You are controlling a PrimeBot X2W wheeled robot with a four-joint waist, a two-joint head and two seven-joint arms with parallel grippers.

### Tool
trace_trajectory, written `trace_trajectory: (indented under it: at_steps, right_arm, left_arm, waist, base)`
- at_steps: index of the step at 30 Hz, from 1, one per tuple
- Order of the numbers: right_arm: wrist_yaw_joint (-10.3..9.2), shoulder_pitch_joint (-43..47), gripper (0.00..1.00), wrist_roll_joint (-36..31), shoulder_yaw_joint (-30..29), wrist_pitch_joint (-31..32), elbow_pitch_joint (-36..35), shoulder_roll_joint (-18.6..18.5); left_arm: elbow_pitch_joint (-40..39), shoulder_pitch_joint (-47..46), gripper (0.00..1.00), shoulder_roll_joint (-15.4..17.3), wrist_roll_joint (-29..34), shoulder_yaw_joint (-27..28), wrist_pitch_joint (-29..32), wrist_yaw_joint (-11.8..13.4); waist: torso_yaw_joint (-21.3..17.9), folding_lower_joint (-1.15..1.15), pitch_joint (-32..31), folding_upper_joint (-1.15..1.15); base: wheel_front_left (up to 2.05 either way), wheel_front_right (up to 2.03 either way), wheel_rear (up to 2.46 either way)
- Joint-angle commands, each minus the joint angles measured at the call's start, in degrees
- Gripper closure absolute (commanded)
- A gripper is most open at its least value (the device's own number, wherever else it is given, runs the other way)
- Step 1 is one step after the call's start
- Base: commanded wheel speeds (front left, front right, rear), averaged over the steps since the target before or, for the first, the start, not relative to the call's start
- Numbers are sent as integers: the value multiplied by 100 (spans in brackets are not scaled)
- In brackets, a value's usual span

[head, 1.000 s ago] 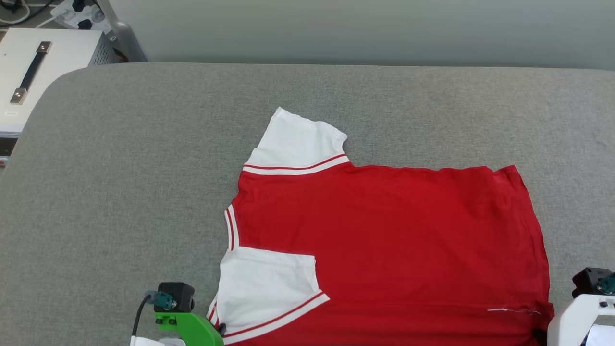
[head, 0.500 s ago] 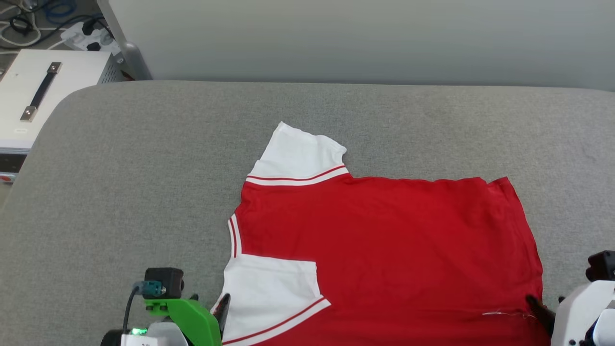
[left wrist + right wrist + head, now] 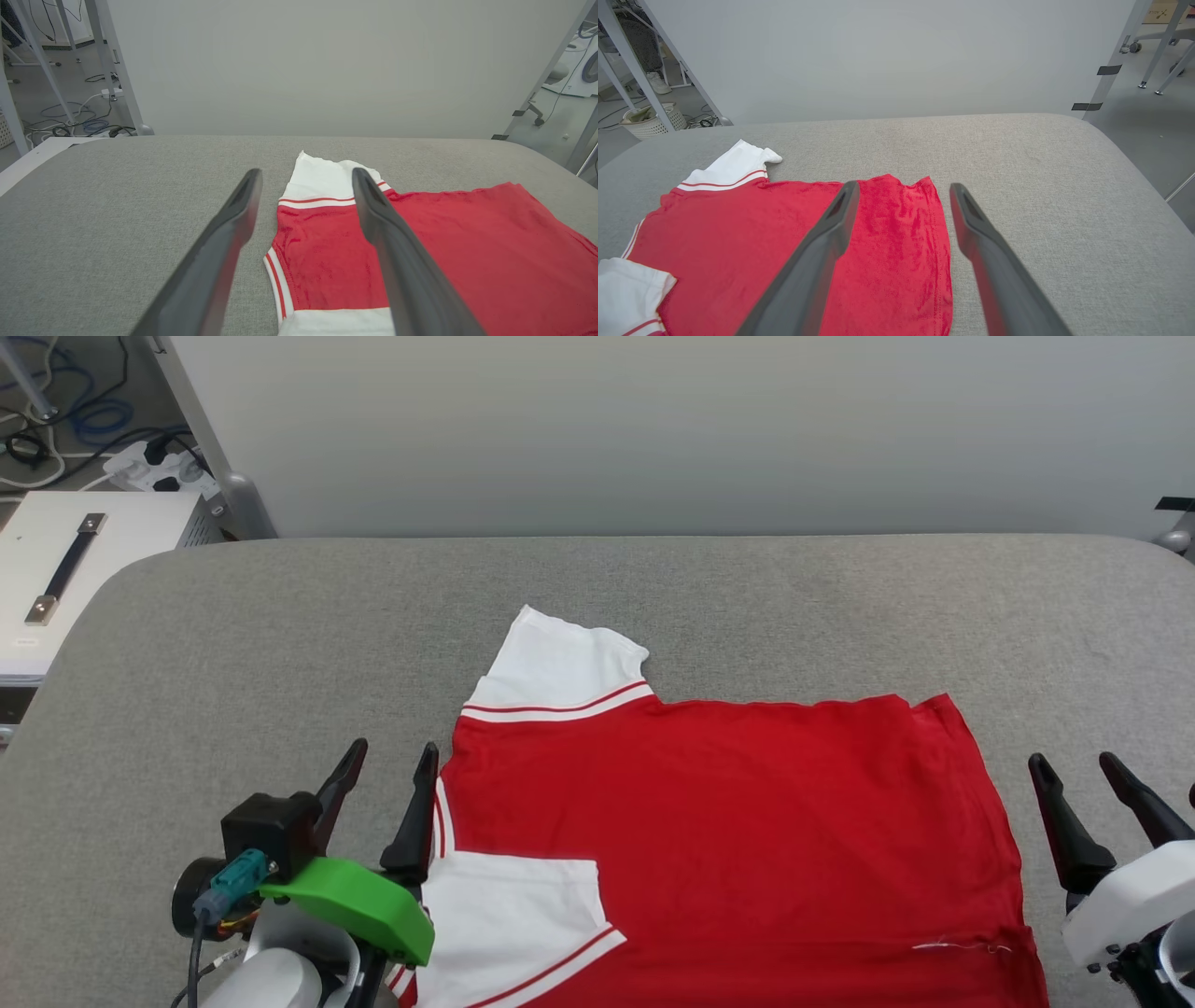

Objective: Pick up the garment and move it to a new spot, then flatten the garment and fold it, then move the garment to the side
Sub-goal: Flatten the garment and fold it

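Left end effector [image 3: 394,747] beside red, white-sleeved garment [image 3: 728,821]

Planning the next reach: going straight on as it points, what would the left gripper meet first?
Probably the far white sleeve of the garment, seen between the fingertips of the left gripper; pointing lower, the grey table first. Depth unclear.

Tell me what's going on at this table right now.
A two-armed robot is working on a red jersey with white sleeves, lying spread on the grey padded table. The left gripper is by the collar end and the right gripper by the hem end, both open and holding nothing. The near sleeve is folded onto the body; the far sleeve sticks out.
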Motion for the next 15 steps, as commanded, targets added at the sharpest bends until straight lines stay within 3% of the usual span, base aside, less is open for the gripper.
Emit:
trace_trajectory:
  at_steps: [1, 11, 12, 14, 15]
  right_arm:
    - [-4, 9, 0, -56, 63, -205, -26, 50]
    - [-4, 138, 0, -454, 202, -1905, 265, 397]
    - [-4, 177, 0, -524, 272, -2175, 446, 502]
    - [-4, 179, 0, -537, 311, -2270, 571, 531]
    - [-4, 138, 0, -525, 368, -2355, 701, 533]
  left_arm:
    - [-15, -44, 0, -97, 57, 90, -113, -59]
    - [-121, 468, 0, -875, 992, 1006, -233, -656]
    - [-54, 686, 0, -1157, 1270, 1304, -233, -935]
    - [25, 765, 0, -1290, 1451, 1427, -234, -1104]
    - [132, 810, 0, -1464, 1631, 1608, -234, -1315]
  waist:
    - [-22, 0, -1, 0]
    - [-97, 0, 40, 0]
    - [-119, 0, 62, 0]
    - [-126, 0, 84, 0]
    - [-148, 0, 135, 0]
  base:
    - [0, 0, 0]
    - [0, 0, 0]
    - [0, 0, 0]
    - [0, 0, 0]
    - [0, 0, 0]
